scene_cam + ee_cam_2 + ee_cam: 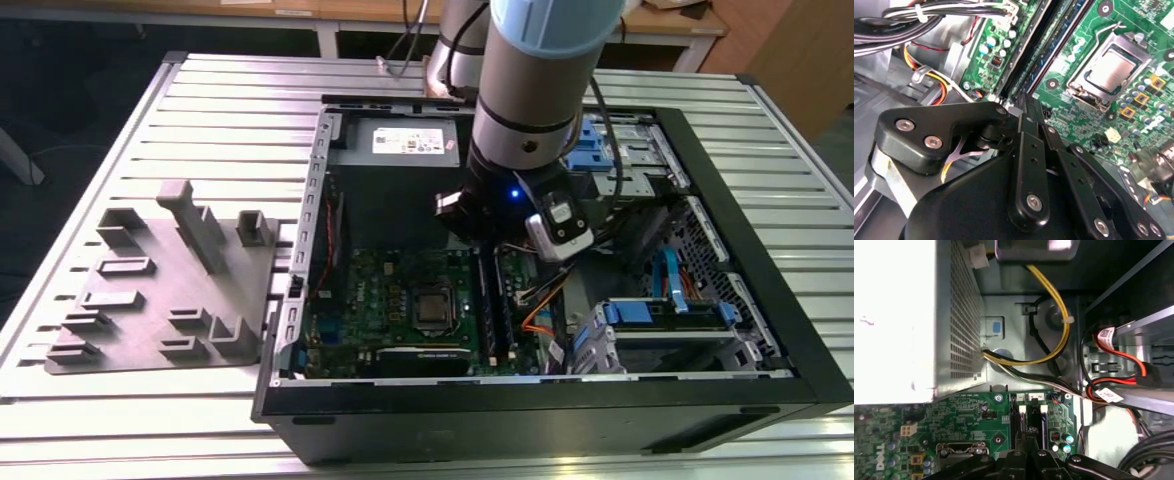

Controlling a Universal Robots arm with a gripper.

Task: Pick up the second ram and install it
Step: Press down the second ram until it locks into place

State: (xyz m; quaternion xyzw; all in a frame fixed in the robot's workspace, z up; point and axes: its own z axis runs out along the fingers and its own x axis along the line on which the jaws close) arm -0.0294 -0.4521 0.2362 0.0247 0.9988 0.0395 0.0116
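open case (747,250) flat on a slatted worktop (200,100), green board (387,300) lying in its floor. arm (534,80) reaching straight down into it, tool (491,240) low over the end of the slots nearest the grey supply box (400,140). on the exterior view's left, right beside the case, a grey tray (134,300) of upright blocks.

in the second wrist view, tool (1021,102) with black fingers (1026,160) drawn together, tips meeting right at the near end of the long dark slots. ram (1054,47) standing on edge in a slot, a dark blue-green strip running away from the tips across the board and just beside the square socket (1106,70). seen from outside as a thin dark line (497,300) between socket (434,305) and the board's edge on the exterior view's right. closed, then, but cannot tell whether pinching the ram's end or only resting against it (the tips cover the spot).

in the first wrist view, tool (1028,435) at the slots (1016,415), supply box (894,315) bright beyond the board's edge, a yellow cable (1054,300) looping from the box across the case floor, red and black wires (1114,360) off to one side.
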